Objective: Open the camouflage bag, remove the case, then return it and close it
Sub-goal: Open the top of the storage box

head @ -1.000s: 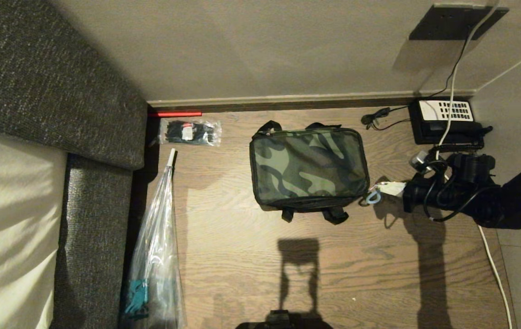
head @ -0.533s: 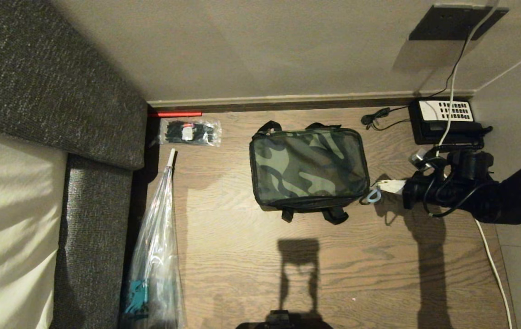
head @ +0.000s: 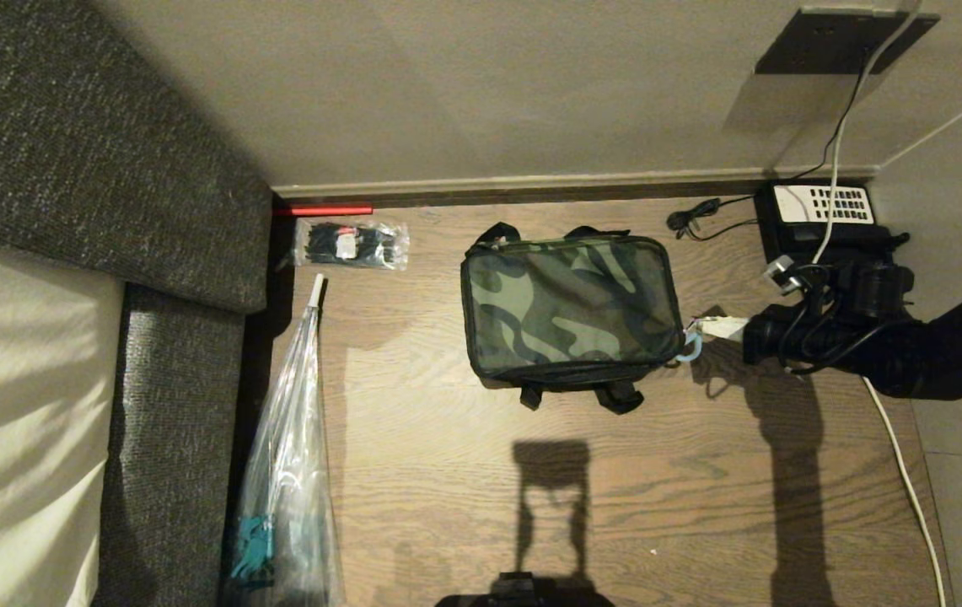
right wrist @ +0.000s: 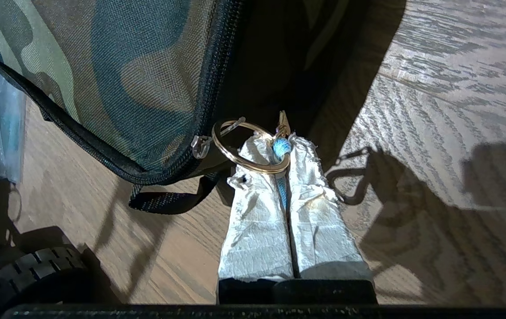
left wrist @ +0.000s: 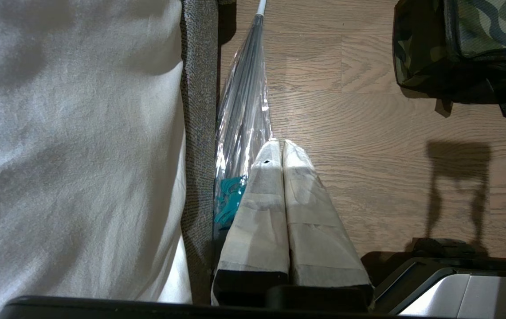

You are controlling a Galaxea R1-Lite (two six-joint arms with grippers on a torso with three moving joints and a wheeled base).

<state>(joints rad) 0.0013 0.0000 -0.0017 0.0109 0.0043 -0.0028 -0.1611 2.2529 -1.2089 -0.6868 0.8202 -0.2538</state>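
Note:
The camouflage bag point(head: 569, 308) lies zipped shut on the wooden floor, green camouflage top up, black straps at its near and far edges. My right gripper point(head: 712, 329) reaches in from the right at the bag's near right corner. It is shut on the light blue zipper pull point(right wrist: 282, 147), which hangs on a gold ring point(right wrist: 247, 156) beside the bag's zipper point(right wrist: 210, 84). The case is in plain view. My left gripper point(left wrist: 280, 144) hangs parked and shut over the floor beside the sofa, holding nothing.
A grey sofa point(head: 93, 169) with a pale cushion fills the left. A plastic-wrapped umbrella point(head: 295, 438) and a packet of black ties point(head: 352, 243) lie beside it. A black telephone point(head: 822, 211) and cables sit at the back right; a white cable point(head: 902, 472) runs along the floor.
My right gripper has shifted slightly toward the wall along the bag's right side, carrying the blue pull with it. The bag and left arm have stayed put.

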